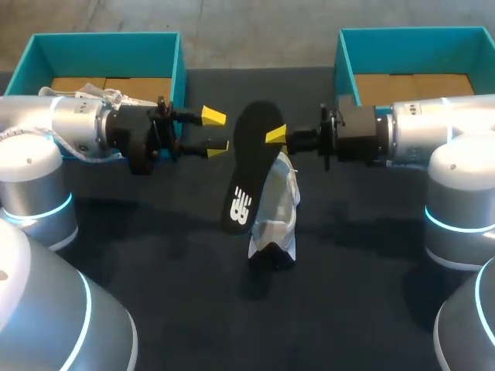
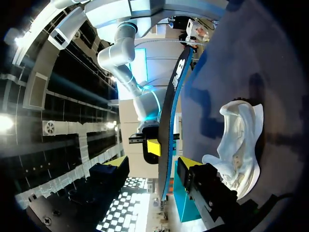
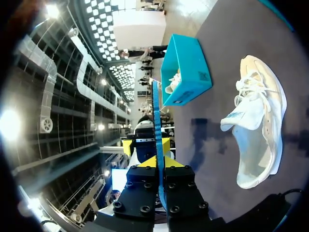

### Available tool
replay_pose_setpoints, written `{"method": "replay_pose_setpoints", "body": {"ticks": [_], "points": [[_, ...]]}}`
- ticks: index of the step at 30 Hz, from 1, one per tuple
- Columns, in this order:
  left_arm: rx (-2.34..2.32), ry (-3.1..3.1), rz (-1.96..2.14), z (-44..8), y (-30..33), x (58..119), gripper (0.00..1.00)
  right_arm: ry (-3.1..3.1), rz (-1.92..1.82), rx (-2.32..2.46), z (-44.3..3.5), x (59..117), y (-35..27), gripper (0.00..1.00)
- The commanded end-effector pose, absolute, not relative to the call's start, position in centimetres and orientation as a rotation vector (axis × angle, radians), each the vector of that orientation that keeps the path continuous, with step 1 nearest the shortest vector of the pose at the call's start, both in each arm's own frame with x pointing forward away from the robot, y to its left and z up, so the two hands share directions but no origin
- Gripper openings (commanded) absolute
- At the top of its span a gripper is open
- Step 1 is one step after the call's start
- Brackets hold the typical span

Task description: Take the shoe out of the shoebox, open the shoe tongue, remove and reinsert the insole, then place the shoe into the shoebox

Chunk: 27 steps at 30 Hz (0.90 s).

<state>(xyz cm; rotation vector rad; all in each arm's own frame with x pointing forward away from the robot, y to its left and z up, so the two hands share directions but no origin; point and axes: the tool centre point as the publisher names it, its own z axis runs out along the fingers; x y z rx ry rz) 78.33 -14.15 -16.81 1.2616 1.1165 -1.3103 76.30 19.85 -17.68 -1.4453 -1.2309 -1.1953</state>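
The right claw [image 1: 272,137] is pinched narrow on the far end of the black insole [image 1: 249,166]. In the right wrist view the two fingers of this claw [image 3: 158,162] press the insole's [image 3: 156,121] thin edge from both sides. The insole hangs in the air above the middle of the desk [image 1: 155,255], tilted, with its printed end pointing down toward the near edge. Facing it from the other side, the left claw [image 1: 216,130] stands wide, its yellow tips just beside the insole's edge and apart from it. In the left wrist view the insole [image 2: 173,111] rises edge-on ahead of the gap between this claw's [image 2: 153,164] fingers. The white shoe [image 1: 278,216] rests on the desk just under and beside the insole's lower end, near the middle, and neither claw touches it. From the right wrist the shoe [image 3: 258,121] shows its laces and its pale tongue. One teal shoebox [image 1: 108,46] stands at the far left corner of the desk, behind the left arm. A second shoebox [image 1: 410,39] stands at the far right corner, behind the right arm.
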Motion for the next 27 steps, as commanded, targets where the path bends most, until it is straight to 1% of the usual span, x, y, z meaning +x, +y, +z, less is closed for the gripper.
{"method": "replay_pose_setpoints", "body": {"ticks": [1, 9, 17, 27], "points": [[1.255, 1.108, -1.304, -17.4, -15.0, 78.2, 0.63, -1.229, -1.201, -1.449, -17.8, 76.7, 21.0, 0.0], [1.256, 1.105, -1.29, -17.8, -15.5, 78.1, 0.47, -1.226, -1.203, -1.443, -17.5, 77.1, 21.9, 0.0], [1.251, 1.104, -1.278, -18.0, -15.7, 78.3, 0.45, -1.228, -1.204, -1.442, -17.3, 77.2, 22.4, 0.0], [1.243, 1.105, -1.263, -18.0, -16.0, 78.7, 0.3, -1.226, -1.204, -1.44, -17.5, 77.3, 22.5, 0.0]]}}
